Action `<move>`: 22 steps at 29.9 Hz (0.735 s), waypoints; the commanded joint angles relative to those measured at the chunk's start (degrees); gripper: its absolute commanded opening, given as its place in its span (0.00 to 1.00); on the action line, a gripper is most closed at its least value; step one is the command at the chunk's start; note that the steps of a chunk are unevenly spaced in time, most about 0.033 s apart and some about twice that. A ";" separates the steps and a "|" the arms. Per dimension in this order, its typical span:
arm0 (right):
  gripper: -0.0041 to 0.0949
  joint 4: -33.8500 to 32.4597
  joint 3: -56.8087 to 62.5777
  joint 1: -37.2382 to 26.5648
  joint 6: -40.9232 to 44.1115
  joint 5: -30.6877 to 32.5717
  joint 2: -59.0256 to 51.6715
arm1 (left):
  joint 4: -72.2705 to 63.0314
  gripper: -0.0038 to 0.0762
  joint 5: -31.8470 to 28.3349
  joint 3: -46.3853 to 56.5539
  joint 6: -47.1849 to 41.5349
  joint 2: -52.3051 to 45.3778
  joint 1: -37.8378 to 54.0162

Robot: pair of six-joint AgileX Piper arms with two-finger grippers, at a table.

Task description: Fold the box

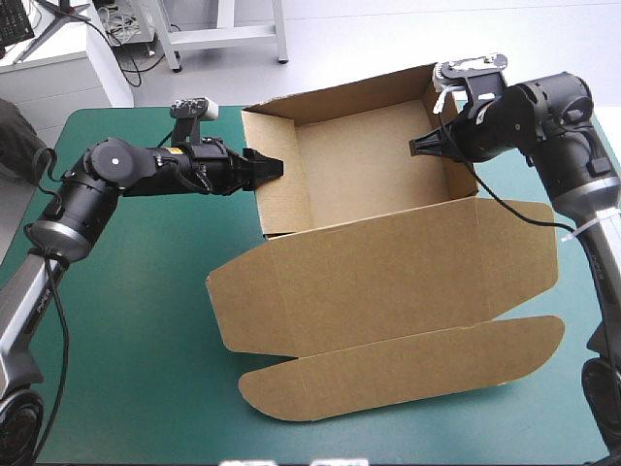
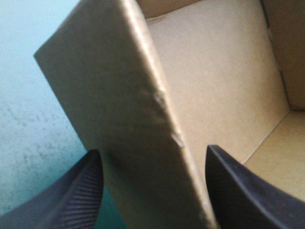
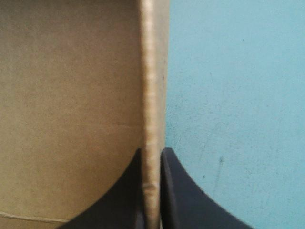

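Note:
The brown box [image 1: 374, 160] stands as an open tray at the table's far middle. Its lid [image 1: 388, 267] lies flat toward the front, ending in a long rounded flap [image 1: 408, 364]. My left gripper [image 1: 268, 167] is at the tray's left wall. In the left wrist view it [image 2: 153, 150] is open, with that thick wall [image 2: 128, 119] between its spread fingers. My right gripper [image 1: 423, 148] is at the right wall from the inside. In the right wrist view it [image 3: 152, 151] is shut on the box, pinching the wall's top edge [image 3: 151, 95].
Bare teal-green cover [image 1: 126, 320] lies left of the lid and along the front edge. A narrower strip of cover [image 1: 572, 320] shows right of the lid, under my right arm.

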 commanded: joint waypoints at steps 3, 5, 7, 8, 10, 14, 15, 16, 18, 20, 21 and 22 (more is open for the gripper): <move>0.03 2.38 -1.71 1.69 1.18 -4.58 -2.34 | 15.33 0.59 -2.53 -5.41 -13.57 -1.72 -3.93; 0.03 2.05 -1.71 3.48 1.77 -5.79 -2.08 | 20.23 0.59 -2.53 -6.27 -18.99 -1.60 -5.26; 0.03 1.31 -1.71 5.39 3.71 -7.10 -1.29 | 24.71 0.58 -2.53 -6.96 -22.53 -1.37 -6.23; 0.03 0.91 -1.71 6.29 4.58 -7.54 -0.72 | 27.13 0.56 -2.05 -7.53 -24.25 -1.11 -6.86; 0.03 0.18 -1.71 7.71 5.94 -7.66 0.33 | 31.61 0.49 -0.58 -8.50 -27.11 -0.44 -7.78; 0.03 -0.33 -1.71 10.47 7.64 -7.79 2.82 | 37.85 0.40 1.20 -9.53 -31.52 1.12 -9.18; 0.03 -0.34 -1.71 11.04 8.31 -7.94 3.69 | 38.27 0.40 1.20 -9.52 -32.34 1.25 -9.27; 0.03 -0.34 -1.71 11.44 8.48 -8.24 4.25 | 38.83 0.38 1.32 -9.52 -33.10 1.73 -9.27; 0.03 -0.34 -1.71 12.44 8.78 -8.60 5.60 | 39.33 0.32 1.70 -9.52 -33.61 2.57 -9.27; 0.03 -0.55 -1.81 13.23 9.40 -8.73 6.73 | 39.79 0.22 2.24 -9.52 -33.61 3.67 -9.27; 0.03 -0.69 -1.93 13.50 10.08 -8.62 7.42 | 40.10 0.16 2.24 -9.52 -33.61 4.23 -9.27; 0.03 -0.72 -2.05 13.61 10.33 -8.62 7.83 | 40.23 0.10 2.47 -9.52 -33.61 4.77 -9.27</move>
